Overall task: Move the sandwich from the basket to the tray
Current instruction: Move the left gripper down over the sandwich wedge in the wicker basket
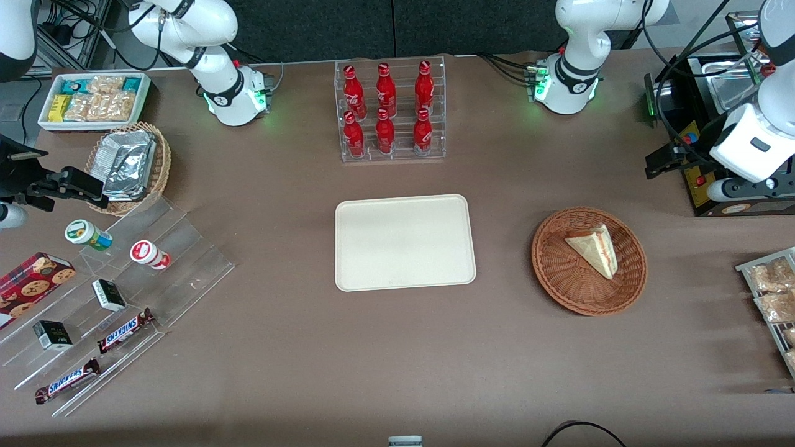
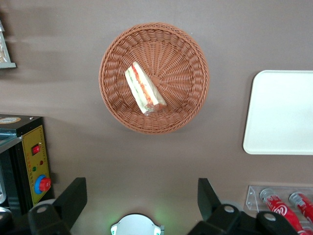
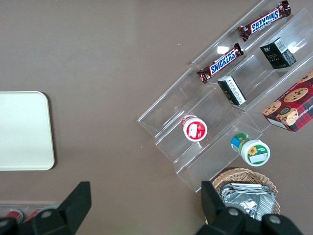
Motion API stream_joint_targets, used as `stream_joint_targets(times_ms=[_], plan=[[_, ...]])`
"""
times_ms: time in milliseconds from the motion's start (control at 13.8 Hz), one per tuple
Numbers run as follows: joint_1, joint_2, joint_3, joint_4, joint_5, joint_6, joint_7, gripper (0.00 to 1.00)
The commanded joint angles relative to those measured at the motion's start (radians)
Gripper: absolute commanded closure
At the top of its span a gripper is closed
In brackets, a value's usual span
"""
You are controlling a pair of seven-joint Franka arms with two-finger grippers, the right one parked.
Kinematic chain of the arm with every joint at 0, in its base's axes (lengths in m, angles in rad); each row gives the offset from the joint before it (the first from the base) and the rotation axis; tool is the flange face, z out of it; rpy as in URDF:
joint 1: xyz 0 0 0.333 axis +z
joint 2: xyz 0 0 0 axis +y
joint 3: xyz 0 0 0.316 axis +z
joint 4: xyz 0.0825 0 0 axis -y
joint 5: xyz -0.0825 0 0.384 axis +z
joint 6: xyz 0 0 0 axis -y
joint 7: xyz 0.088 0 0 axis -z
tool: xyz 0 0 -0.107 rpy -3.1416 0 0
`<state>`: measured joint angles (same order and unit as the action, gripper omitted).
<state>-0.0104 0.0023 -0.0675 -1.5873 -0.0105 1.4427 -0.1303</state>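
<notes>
**Sandwich not yet grasped; approach to be made**

The sandwich (image 1: 594, 249), a triangular wedge of pale bread with red-orange and green filling shown along one edge, is seen lying in the basket (image 1: 562, 280), off its centre. The basket is round, shallow and woven of reddish-brown wicker. The tray (image 1: 405, 242), flat, cream-coloured and round-cornered with a low rim, is set well apart from the basket, toward the table's middle, and nothing is carried on it. The gripper (image 2: 142, 200) is held high above the table near the basket, its fingers spread wide and nothing held between them. The reaching step is judged to be in hand: a descent over the wedge is called for, with the fingers aligned across its flat bread faces.
</notes>
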Motion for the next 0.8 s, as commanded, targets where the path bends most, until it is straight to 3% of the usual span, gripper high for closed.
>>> stream_joint_targets(times_ms=[0,726], plan=[[-0.002,-0.001,0.017,0.009,-0.013,-0.021,0.032,0.0],[0.001,-0.033,0.018,-0.331,0.026,0.26,-0.021,0.0]])
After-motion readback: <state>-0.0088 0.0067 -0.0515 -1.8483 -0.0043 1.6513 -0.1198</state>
